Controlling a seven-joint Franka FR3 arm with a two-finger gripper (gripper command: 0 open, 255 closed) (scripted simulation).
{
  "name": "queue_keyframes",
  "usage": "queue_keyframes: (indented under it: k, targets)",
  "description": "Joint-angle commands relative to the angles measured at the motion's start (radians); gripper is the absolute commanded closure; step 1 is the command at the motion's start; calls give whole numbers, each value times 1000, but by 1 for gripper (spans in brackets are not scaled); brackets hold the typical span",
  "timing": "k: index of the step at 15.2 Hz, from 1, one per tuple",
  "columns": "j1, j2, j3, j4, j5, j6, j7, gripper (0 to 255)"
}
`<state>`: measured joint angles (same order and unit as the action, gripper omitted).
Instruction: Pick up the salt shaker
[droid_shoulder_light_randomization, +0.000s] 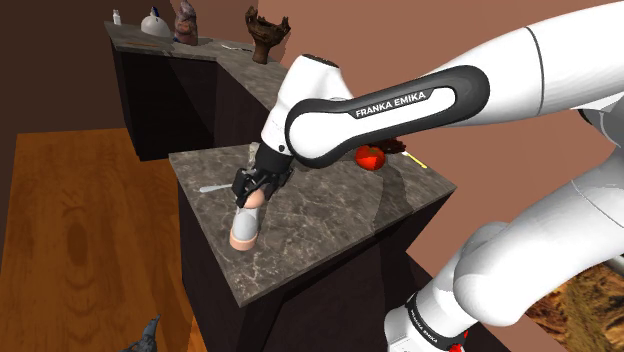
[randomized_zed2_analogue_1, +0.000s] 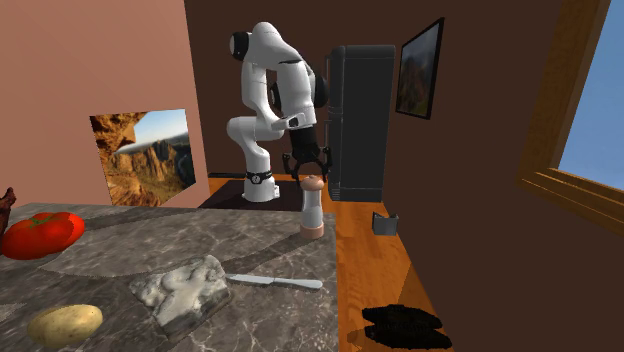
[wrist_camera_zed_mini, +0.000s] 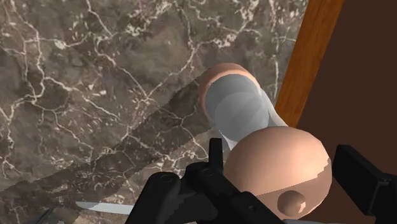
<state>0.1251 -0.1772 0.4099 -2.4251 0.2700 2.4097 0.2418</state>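
White capitals along the dark band of the arm (droid_shoulder_light_randomization: 440, 92) read FRANKA EMIKA; a smaller line of print low on the arm near the stand is too small to read; the salt shaker (droid_shoulder_light_randomization: 245, 224), with a pinkish rounded cap, a pale body and a pinkish foot, stands upright on the marble counter (droid_shoulder_light_randomization: 330, 225), long axis vertical, cap up; the gripper (droid_shoulder_light_randomization: 252, 190) hangs straight over it, pointing down along that axis; its fingers (wrist_camera_zed_mini: 216, 156) are spread, one on each side of the cap, not pinching it; the shaker is near the counter's edge at the shoulder view's left, with the wooden floor (droid_shoulder_light_randomization: 70, 220) lower beyond it; a knife (randomized_zed2_analogue_1: 275, 282) lies flat by that same edge, apart from the shaker; toward the shoulder view's right the marble is bare as far as a tomato (droid_shoulder_light_randomization: 370, 157), well apart.
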Motion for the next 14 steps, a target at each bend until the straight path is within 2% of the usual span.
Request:
queue_keyframes:
  k: [1, 7, 14]
  targets:
    - [0, 2, 1, -1, 0, 0, 1, 255]
    - [0, -1, 0, -3, 1, 0, -2, 255]
    - [-1, -56, -12, 46, 4, -103, 3, 255]
